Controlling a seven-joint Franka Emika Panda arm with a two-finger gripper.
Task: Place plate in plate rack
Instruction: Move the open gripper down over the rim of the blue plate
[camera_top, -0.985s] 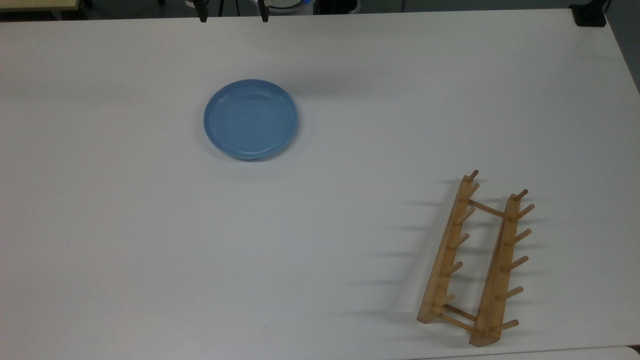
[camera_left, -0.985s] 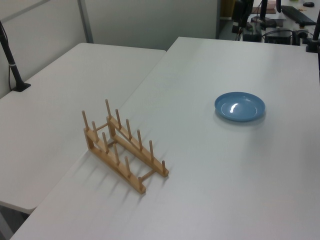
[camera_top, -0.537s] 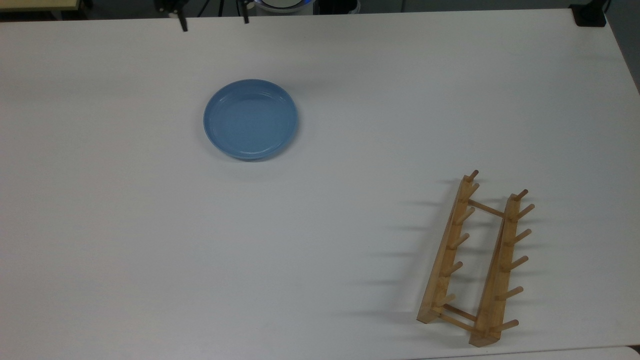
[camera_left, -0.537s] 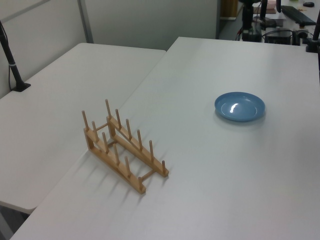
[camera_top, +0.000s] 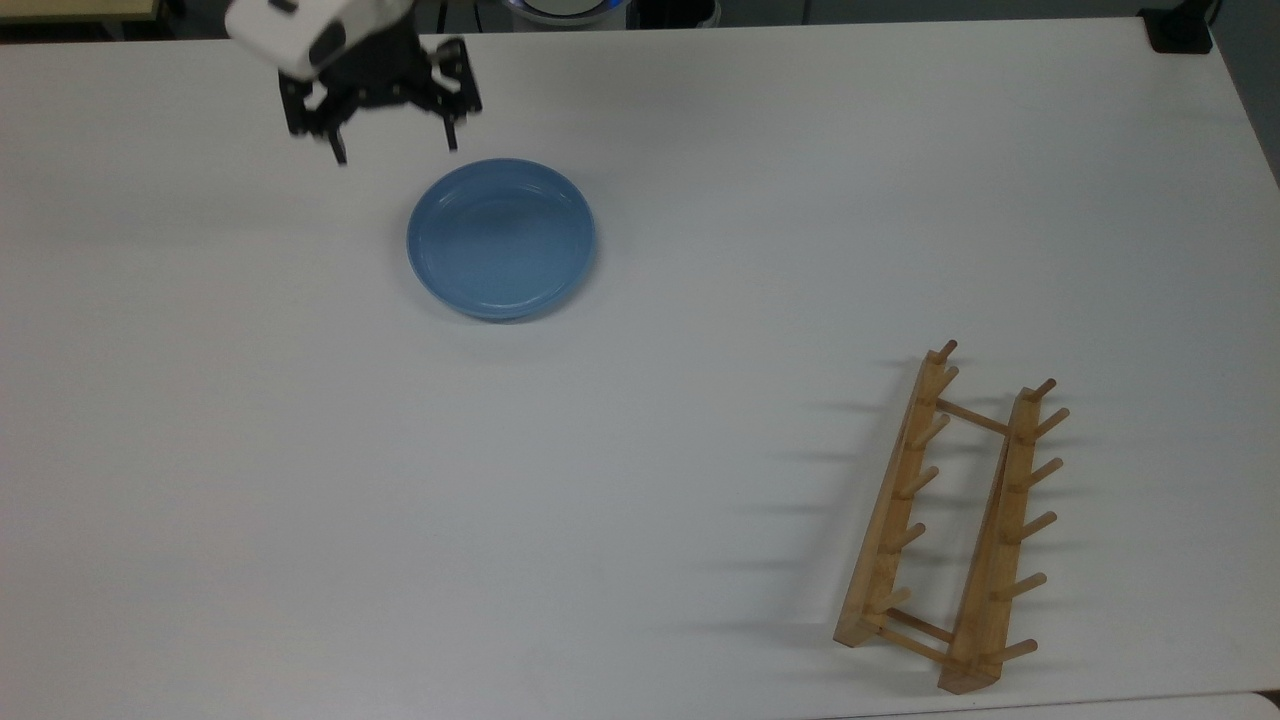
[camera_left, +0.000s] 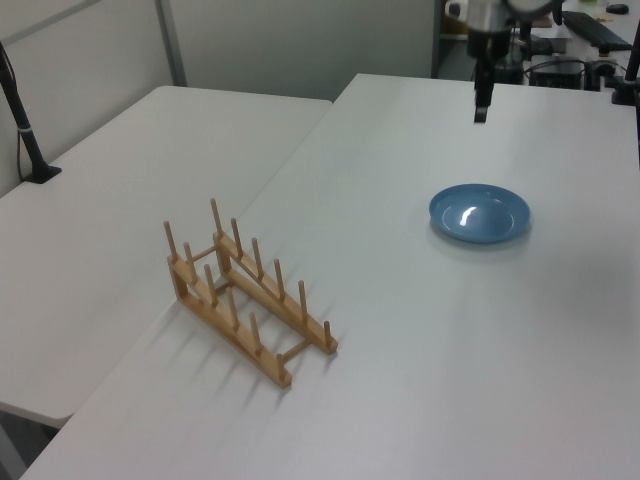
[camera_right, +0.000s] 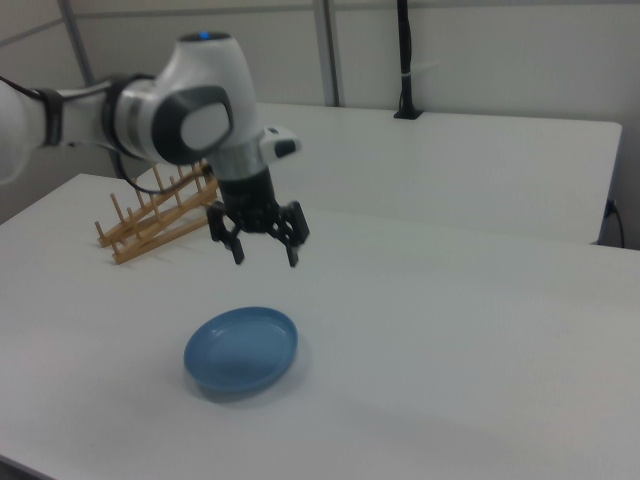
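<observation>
The plate (camera_top: 501, 238) is seen lying flat and right way up on the white table (camera_top: 640, 500), its glossy blue inside catching a highlight in the left view. The gripper (camera_top: 397, 150) is held in the air above the table, just beyond the plate's rim toward the top view's upper left, with its two fingers spread wide and nothing gripped between them (they point downward in the right view). The plate rack (camera_top: 945, 520) is set well apart from the plate, near the top view's lower right corner, its pegs standing upright. No writing, brand or label can be read on anything.
</observation>
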